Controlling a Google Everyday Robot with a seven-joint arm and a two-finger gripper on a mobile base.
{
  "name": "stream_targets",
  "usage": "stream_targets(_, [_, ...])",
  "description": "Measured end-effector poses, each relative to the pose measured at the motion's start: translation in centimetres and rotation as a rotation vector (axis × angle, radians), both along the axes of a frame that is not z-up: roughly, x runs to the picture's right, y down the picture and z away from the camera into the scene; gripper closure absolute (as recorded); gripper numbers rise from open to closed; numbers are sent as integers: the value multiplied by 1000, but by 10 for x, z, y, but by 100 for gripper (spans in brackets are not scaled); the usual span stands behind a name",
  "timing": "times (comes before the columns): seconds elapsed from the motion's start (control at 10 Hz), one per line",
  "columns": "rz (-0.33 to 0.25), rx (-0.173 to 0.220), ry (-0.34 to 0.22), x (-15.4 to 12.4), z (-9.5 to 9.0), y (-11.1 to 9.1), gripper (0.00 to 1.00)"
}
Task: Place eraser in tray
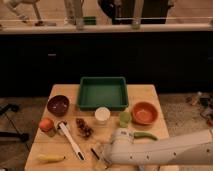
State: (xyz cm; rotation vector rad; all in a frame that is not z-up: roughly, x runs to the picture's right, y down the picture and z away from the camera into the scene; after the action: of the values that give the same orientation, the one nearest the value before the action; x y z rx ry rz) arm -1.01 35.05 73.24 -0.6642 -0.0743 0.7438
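The green tray (pixel 102 80) stands at the back middle of the wooden table, with nothing in it. My gripper (pixel 102 160) is low over the table's front edge, at the end of the white arm (pixel 160 149) that comes in from the right. A small dark piece (pixel 95 151), which may be the eraser, lies just left of the gripper. I cannot tell whether the gripper touches it. The arm hides part of it.
A maroon bowl (pixel 58 105) is left of the tray and an orange bowl (pixel 145 112) right of it. A white cup (pixel 102 115) and a green cup (pixel 124 118) stand in front of it. A red fruit (pixel 46 124), white-handled brush (pixel 70 140), brown cluster (pixel 84 128), banana (pixel 50 158) and green chili (pixel 145 135) lie nearer the front.
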Motion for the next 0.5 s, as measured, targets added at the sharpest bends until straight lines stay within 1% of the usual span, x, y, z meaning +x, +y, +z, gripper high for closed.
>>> stream_targets(0.2, [-4, -2, -3, -1, 1, 2, 52])
stream_targets(0.4, [-11, -3, -10, -1, 1, 3, 75])
stream_targets(0.5, [-13, -4, -13, -1, 1, 4, 81])
